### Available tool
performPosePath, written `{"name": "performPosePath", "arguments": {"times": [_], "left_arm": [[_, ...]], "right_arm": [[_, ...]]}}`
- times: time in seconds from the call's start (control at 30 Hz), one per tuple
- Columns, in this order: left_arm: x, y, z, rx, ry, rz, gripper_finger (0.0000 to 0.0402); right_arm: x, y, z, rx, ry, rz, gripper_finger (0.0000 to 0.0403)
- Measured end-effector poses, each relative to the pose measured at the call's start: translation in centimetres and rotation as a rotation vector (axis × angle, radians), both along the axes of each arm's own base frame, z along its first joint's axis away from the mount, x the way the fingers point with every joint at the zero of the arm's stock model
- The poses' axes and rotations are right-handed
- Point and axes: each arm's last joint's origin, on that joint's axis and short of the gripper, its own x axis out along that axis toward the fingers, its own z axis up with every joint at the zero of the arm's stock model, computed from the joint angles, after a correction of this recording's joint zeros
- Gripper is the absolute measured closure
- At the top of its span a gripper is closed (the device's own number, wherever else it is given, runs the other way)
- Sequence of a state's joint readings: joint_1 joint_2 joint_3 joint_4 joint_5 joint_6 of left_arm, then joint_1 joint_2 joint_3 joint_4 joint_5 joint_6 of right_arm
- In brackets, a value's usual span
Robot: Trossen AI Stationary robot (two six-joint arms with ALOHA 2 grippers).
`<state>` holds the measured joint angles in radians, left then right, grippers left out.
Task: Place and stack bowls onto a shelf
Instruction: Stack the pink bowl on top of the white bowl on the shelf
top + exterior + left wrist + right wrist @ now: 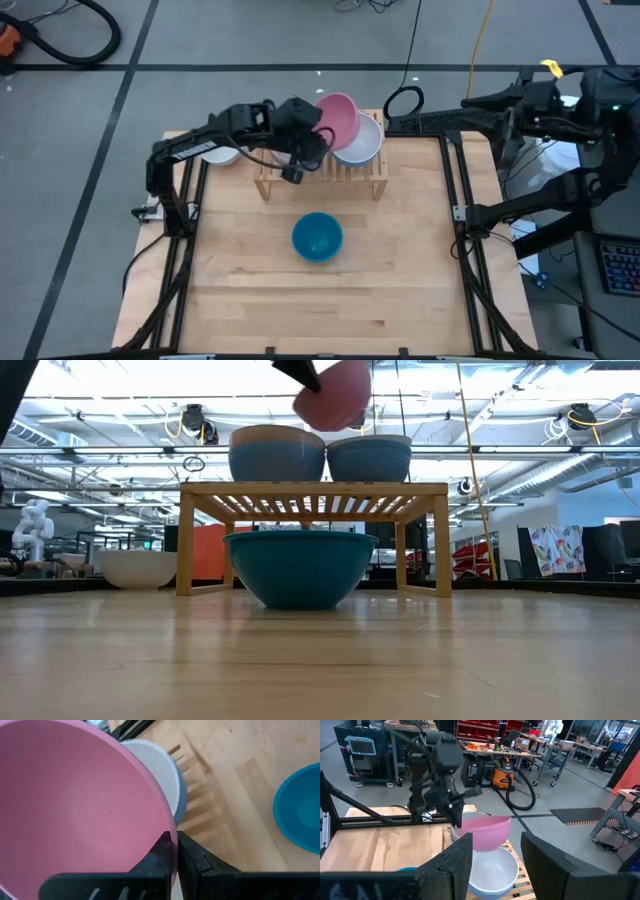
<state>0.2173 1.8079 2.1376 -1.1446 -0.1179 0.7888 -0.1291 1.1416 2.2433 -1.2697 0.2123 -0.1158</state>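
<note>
One pink bowl (338,117) hangs by its rim in my left gripper (174,851), fingers pinched shut on it, poised above the shelf (322,178); the white-lined bowl (362,143) lies below and to the right, so the pink bowl must move right before the drop; my right gripper (495,865) waits open, off to the side.

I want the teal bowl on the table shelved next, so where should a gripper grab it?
Probably by the rim: the teal bowl sits upright and open, alone on the tabletop before the shelf. Come from above, one finger inside the wall, one outside.
</note>
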Motion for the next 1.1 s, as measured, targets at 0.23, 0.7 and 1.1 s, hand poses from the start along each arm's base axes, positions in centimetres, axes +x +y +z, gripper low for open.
{"name": "performPosePath", "arguments": {"times": [0.23, 0.7, 1.1], "left_arm": [[2.4, 0.4, -2.0, 0.006, 0.022, -0.04, 0.0392], [3.6, 1.1, -3.6, 0.022, 0.067, -0.017, 0.0373], [4.4, 1.6, -2.6, 0.122, -0.06, 0.131, 0.0357]], "right_arm": [[0.1, 0.0, -0.1, 0.001, 0.011, 0.0, 0.0243], [0.0, 0.0, -0.2, 0.05, 0.001, -0.01, 0.0243], [0.0, 0.0, -0.3, 0.051, 0.011, -0.01, 0.0243]]}}
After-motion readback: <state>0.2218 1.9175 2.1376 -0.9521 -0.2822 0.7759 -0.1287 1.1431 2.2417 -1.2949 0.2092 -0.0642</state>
